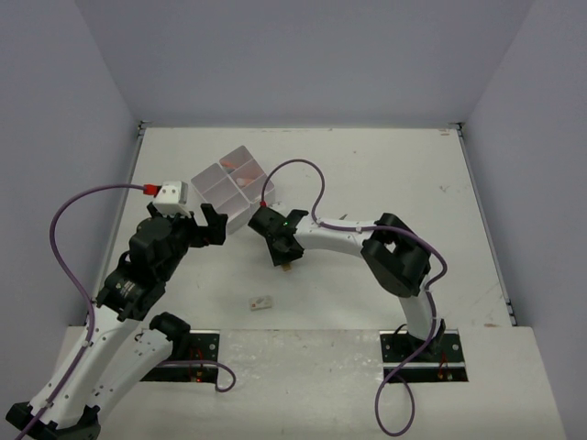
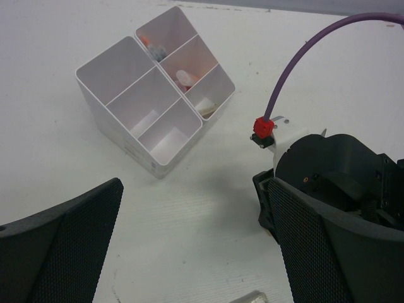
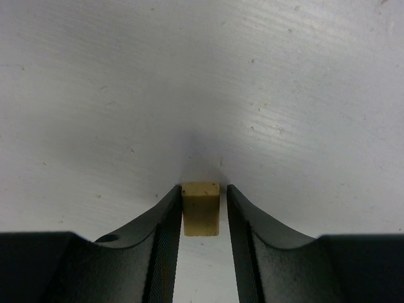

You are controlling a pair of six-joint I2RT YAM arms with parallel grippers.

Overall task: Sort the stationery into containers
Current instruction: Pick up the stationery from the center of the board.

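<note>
Bins: a block of translucent white plastic bins (image 1: 234, 188), joined side by side, stands upright on the white table (image 1: 385, 165), turned corner-on.
Contents: orange pieces (image 2: 150, 44) lie in two compartments along one side and a pale piece (image 2: 205, 108) in a third. They are too small to name.
Beige eraser: a small beige rectangular eraser (image 3: 201, 208) sits on the table near the bins, between the fingertips of the right gripper (image 3: 203, 190). It touches one finger, with a thin gap to the other.
White eraser: a small white eraser (image 1: 260, 302) lies flat, well apart from the bins.

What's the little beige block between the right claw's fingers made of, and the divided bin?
Beige block: probably eraser rubber, matte, going by its dull, glare-free faces; not certain. Divided bin: likely moulded plastic, smooth white, judging by its thin, even, faintly glossy walls.
</note>
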